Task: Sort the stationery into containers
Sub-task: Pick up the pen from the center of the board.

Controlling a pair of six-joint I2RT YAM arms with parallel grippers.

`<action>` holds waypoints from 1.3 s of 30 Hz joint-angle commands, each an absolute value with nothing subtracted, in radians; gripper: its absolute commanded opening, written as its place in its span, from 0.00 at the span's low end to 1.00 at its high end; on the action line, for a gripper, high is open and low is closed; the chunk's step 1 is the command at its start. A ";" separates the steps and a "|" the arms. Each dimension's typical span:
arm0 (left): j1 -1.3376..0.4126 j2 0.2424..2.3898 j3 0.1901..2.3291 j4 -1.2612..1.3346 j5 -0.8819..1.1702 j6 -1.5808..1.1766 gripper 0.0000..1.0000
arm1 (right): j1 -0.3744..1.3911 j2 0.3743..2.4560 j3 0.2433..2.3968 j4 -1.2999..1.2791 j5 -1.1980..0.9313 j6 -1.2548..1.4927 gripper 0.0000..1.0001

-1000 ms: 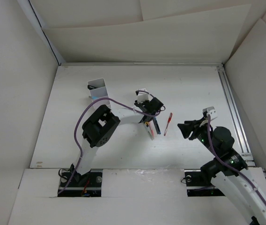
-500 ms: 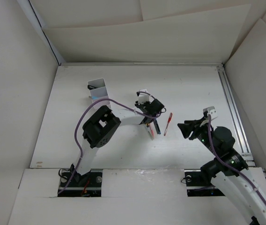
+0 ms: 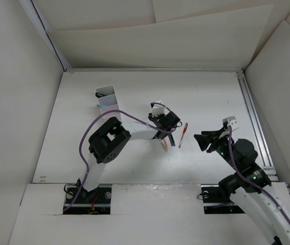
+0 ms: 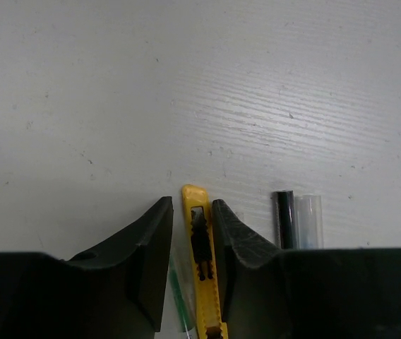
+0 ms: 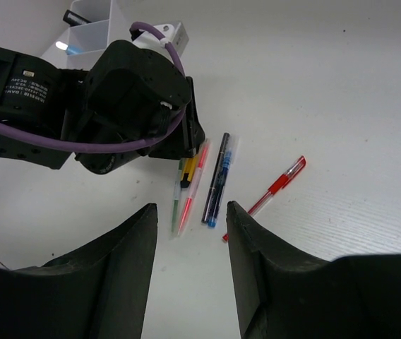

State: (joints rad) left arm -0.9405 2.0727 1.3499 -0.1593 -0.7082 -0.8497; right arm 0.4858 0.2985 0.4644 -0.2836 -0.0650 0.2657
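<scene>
The white three-compartment box stood at the far left of the table, well apart from the pens. A pale blue glint showed at its near end, but what it held could not be told. The left gripper straddled a yellow cutter, jaws apart, not clamping it. A blue pen and a red pen lay just beside. The right gripper hung spread and empty.

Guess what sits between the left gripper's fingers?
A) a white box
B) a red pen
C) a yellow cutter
C: the left wrist view shows the yellow cutter lying between the jaws of the left gripper, while the red pen lies off to one side.
</scene>
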 commanded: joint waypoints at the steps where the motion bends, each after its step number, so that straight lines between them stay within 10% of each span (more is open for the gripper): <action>1: -0.960 2.114 1.330 -0.281 -0.620 -0.876 0.23 | 0.495 0.279 0.508 -0.267 -0.078 0.267 0.49; 14: -0.960 2.132 1.330 -0.281 -0.641 -0.876 0.00 | 0.495 0.279 0.508 -0.267 -0.069 0.276 0.49; 39: -0.660 1.525 1.152 -0.241 -0.908 -0.861 0.00 | 0.495 0.279 0.466 -0.229 -0.115 0.267 0.49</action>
